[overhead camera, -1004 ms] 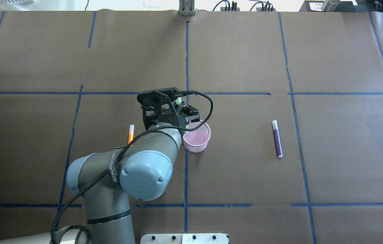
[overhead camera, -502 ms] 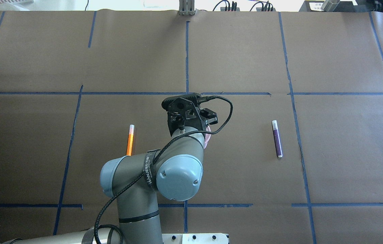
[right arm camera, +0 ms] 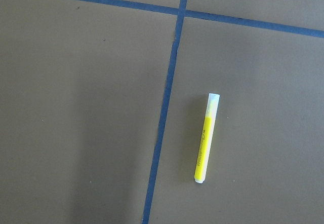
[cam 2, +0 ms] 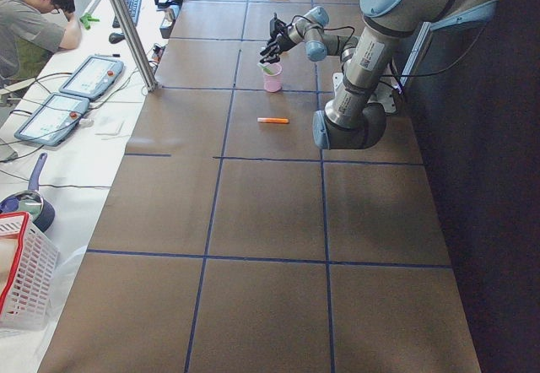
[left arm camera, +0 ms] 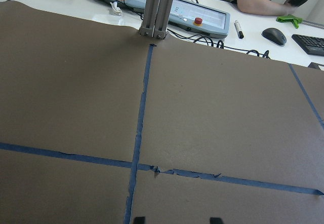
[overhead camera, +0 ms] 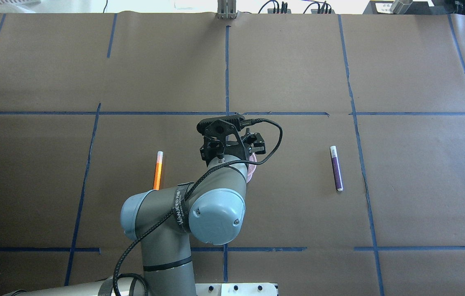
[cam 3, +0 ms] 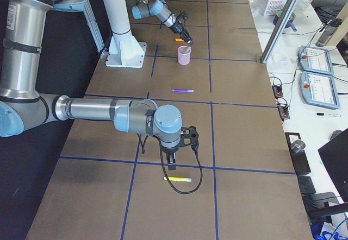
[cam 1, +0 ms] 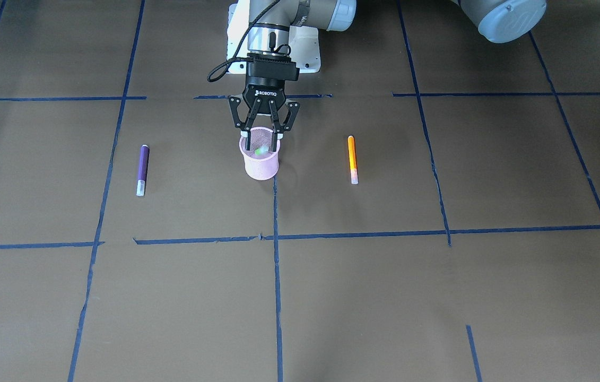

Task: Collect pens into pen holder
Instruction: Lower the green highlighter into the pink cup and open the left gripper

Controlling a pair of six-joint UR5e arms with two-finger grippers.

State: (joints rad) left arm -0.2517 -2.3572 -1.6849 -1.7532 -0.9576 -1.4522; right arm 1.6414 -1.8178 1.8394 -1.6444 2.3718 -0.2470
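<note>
The left claw [cam 1: 262, 140] is hanging open over the pen holder [cam 1: 261, 165] — green pen [cam 1: 261, 150] inside — so lifting straight up is looking safest.

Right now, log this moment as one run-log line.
left gripper open above pen holder | green pen inside holder | orange pen, purple pen flat on table | right gripper near yellow pen, jaws unreadable

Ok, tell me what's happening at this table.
The left gripper hangs open over the pink pen holder, which has the green pen inside. The orange pen and the purple pen lie on the table on either side of it, not yet collected. The right gripper hangs over a yellow pen further off.
</note>
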